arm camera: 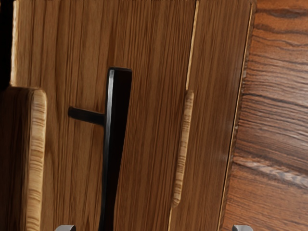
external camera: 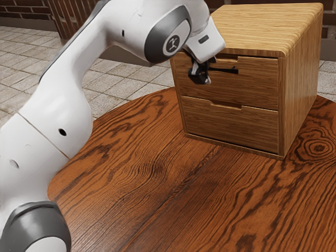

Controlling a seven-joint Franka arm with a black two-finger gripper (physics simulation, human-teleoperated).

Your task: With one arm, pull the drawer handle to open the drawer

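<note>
Exterior view: handle half behind gripper.

Soft even light, faint shadows

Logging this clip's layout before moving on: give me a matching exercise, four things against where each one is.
Things:
1. black handle
2. lower drawer
3. hand
4. table

Places:
A. under the cabinet
B. on the upper drawer front
C. below the upper drawer
D. at the handle's end, open

Pairs: 1-B, 2-C, 3-D, 4-A
</note>
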